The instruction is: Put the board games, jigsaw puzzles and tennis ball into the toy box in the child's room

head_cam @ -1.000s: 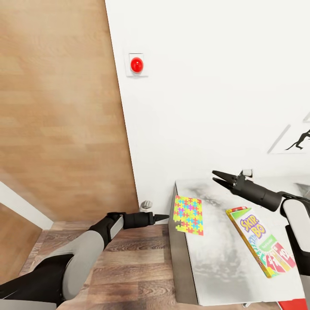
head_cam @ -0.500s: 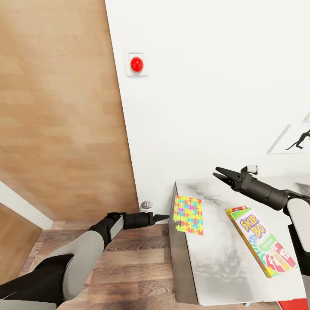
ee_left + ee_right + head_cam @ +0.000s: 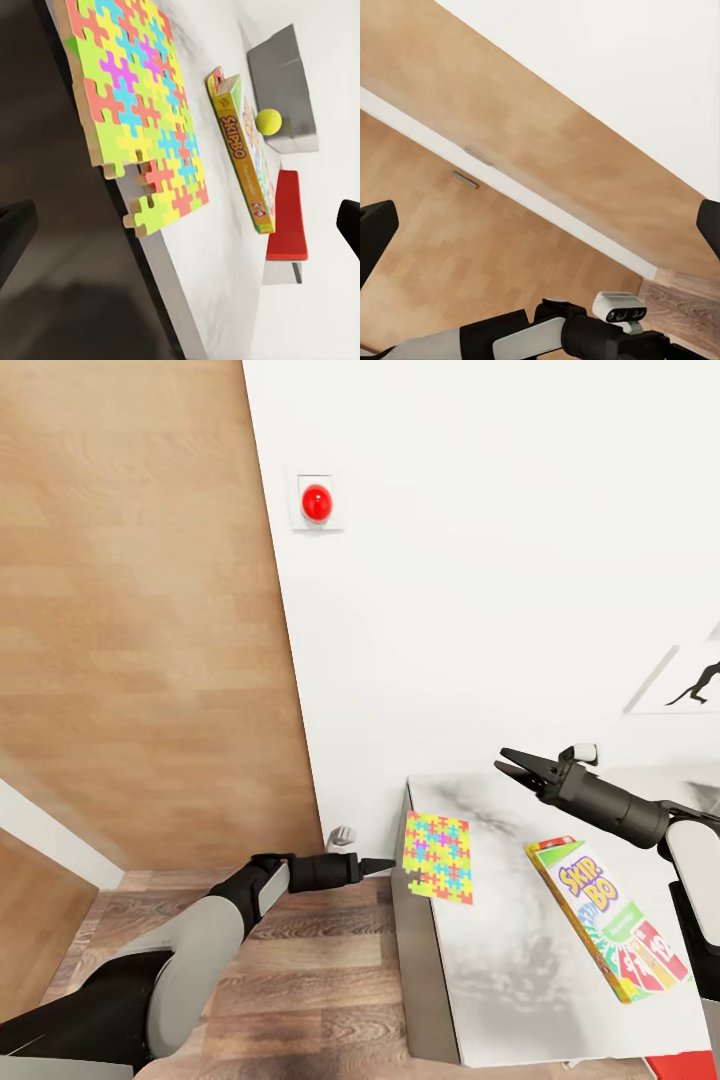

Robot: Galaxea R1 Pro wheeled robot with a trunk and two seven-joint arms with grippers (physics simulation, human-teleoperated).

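Observation:
A jigsaw puzzle [image 3: 437,857], a flat square box in a multicoloured mosaic, lies at the left end of the table [image 3: 500,980] and overhangs its edge. In the left wrist view the jigsaw puzzle [image 3: 135,105] is close. My left gripper [image 3: 384,866] hovers open just left of it, at table-edge height. The long Skip-Bo board game [image 3: 605,920] lies further right. Above the table's back part, my right gripper [image 3: 512,765] stands open and empty. Beyond Skip-Bo [image 3: 240,146] sits the grey toy box [image 3: 281,67] with the tennis ball [image 3: 268,121] at its near wall.
A wooden door [image 3: 140,610] fills the left, with a red round button [image 3: 316,503] on the white wall beside it. A silhouette picture [image 3: 695,685] hangs at the right. A red chair seat lies past Skip-Bo. Wood-plank floor [image 3: 300,980] runs beside the table.
My right gripper has shifted slightly right and up over the table's back part. The left arm and the boxes have stayed put.

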